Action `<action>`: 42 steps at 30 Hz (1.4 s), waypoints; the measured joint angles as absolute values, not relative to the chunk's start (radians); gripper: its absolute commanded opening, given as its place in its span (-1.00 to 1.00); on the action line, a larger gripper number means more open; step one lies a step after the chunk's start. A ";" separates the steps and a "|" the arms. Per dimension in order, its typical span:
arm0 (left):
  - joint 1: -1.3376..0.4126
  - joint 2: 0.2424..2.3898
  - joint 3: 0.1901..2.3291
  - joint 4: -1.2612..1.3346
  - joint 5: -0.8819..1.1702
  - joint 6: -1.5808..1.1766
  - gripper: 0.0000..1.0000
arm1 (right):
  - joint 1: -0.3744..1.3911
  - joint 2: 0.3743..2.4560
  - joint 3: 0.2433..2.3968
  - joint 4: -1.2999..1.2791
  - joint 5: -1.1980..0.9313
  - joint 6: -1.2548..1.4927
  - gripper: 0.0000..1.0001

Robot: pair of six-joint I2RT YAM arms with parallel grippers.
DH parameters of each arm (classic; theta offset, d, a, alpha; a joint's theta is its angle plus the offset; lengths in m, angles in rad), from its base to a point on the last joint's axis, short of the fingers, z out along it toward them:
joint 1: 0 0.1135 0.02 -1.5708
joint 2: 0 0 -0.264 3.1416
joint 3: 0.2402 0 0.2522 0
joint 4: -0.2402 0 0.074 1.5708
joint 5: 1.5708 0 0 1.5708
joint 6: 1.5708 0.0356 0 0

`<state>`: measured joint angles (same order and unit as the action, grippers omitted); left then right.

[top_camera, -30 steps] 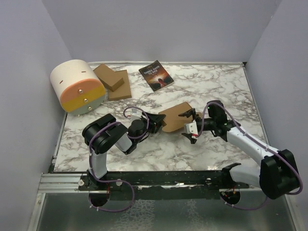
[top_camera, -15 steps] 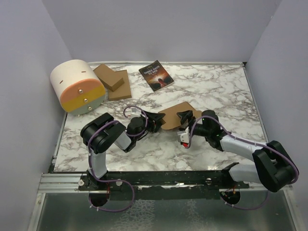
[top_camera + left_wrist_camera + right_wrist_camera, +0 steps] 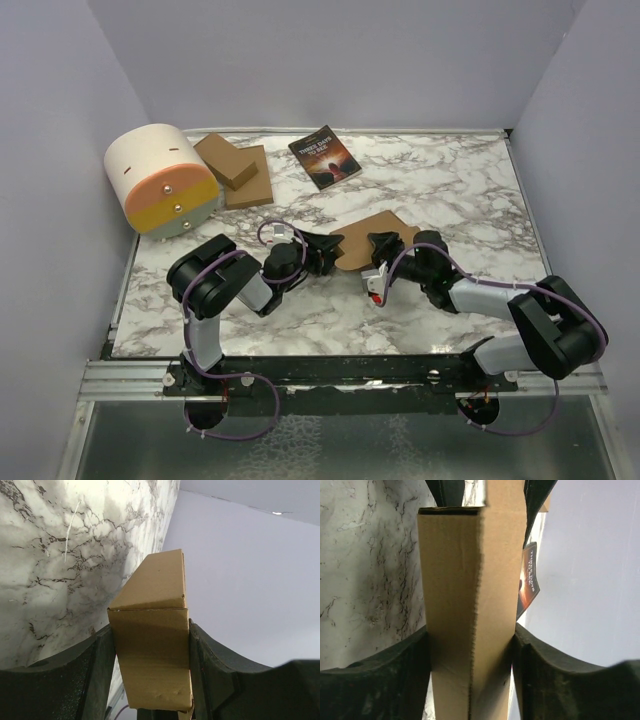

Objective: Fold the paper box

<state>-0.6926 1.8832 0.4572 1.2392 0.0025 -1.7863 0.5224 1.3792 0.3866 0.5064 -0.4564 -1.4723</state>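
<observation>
- Left arm: folded low over the table, elbow out to the left, wrist pointing right toward table centre.
- Right arm: stretched low from its base, forearm running left, wrist turned to face the left one.
- Left gripper (image 3: 328, 254): clamped on the paper box (image 3: 372, 233). The wrist view shows both fingers flush against opposite sides of the cardboard.
- Right gripper (image 3: 377, 247): also gripping the paper box. In its wrist view both fingers press the box's two long sides, with no gap showing.
- The grippers face each other, left one on the box's left end, right one at its near edge.
- Box location: about mid-table on the marble table (image 3: 460, 190), between the two wrists. Can't tell if it rests on the surface or is lifted.
- Box look: plain brown cardboard, partly formed.
  - Top view: a flattish slab with a rounded flap at the near left side.
  - Left wrist view: a sharp crease across it, with the panel beyond slanting away.
  - Right wrist view: a long rectangular sleeve, open at the far end, with a jagged crease line along its length.
- Well apart at the back: a dark book (image 3: 325, 157), a stack of flat cardboard pieces (image 3: 236, 170) and a cream-and-orange drum (image 3: 160, 180).
</observation>
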 measured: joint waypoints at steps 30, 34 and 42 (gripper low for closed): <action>-0.627 1.270 0.236 1.025 -0.080 -1.484 0.98 | 0.447 1.319 0.635 0.272 -0.556 -0.978 -0.06; -0.623 1.040 0.324 0.773 -0.142 -1.269 0.98 | 0.367 1.329 0.775 0.152 -0.664 -0.785 -0.07; -0.616 0.892 0.416 0.551 -0.141 -0.932 0.98 | 0.240 1.501 1.013 0.006 -0.971 -0.294 -0.07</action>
